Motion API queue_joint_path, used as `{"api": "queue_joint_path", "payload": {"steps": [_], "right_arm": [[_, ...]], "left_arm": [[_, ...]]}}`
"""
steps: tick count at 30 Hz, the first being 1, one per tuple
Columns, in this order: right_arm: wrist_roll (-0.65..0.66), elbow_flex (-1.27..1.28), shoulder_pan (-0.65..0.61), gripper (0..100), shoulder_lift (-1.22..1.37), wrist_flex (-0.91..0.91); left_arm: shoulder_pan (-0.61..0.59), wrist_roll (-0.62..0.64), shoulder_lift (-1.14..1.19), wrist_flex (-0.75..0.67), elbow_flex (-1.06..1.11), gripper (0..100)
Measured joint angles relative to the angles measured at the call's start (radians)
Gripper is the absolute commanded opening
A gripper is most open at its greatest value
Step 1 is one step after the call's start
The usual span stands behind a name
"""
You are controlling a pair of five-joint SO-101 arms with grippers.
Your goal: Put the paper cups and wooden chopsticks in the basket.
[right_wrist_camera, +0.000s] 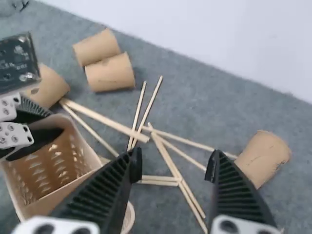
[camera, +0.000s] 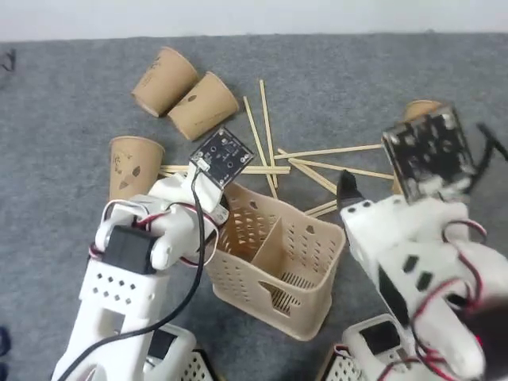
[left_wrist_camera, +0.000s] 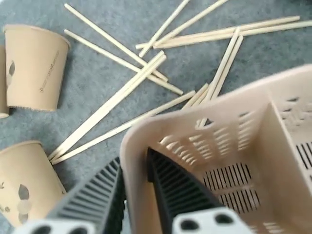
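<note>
The left end effector (left_wrist_camera: 135,168) pinches the basket (left_wrist_camera: 209,114) by its wall. The right end effector (right_wrist_camera: 173,168) hangs spread above scattered chopsticks (right_wrist_camera: 105,120). Paper cups (camera: 204,105) lie on the grey surface (camera: 357,71) beyond the basket.

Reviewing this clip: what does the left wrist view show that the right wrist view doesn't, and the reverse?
Left wrist view adds the slotted floor inside the beige perforated plastic basket. Right wrist view adds the open right gripper, a lone brown paper cup lying on its side beyond it, and the white wall. Both share the basket, the left gripper clamped across its wall, scattered wooden chopsticks on the grey carpet, and other brown paper cups.
</note>
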Motion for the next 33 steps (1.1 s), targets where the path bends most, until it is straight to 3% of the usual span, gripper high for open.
{"api": "queue_joint_path", "payload": {"steps": [9,15,21,23,28,33], "right_arm": [[0.037,0.402,-0.008,22.0,0.023,0.0],[0.101,0.488,-0.003,21.7,-0.002,0.0],[0.175,0.52,-0.003,6.3,-0.002,0.0],[0.187,0.52,-0.003,8.0,-0.002,0.0],[0.23,0.506,-0.003,23.8,-0.002,0.0],[0.249,0.41,-0.006,16.9,0.021,0.0]], "left_arm": [[0.0,0.015,-0.009,-0.127,0.058,1],[0.003,0.032,-0.009,-0.15,0.069,1],[0.005,0.032,-0.009,-0.153,0.071,1],[0.005,0.032,-0.009,-0.157,0.071,1],[0.005,0.032,-0.009,-0.157,0.071,1],[0.002,0.034,-0.009,-0.178,0.083,1]]}}
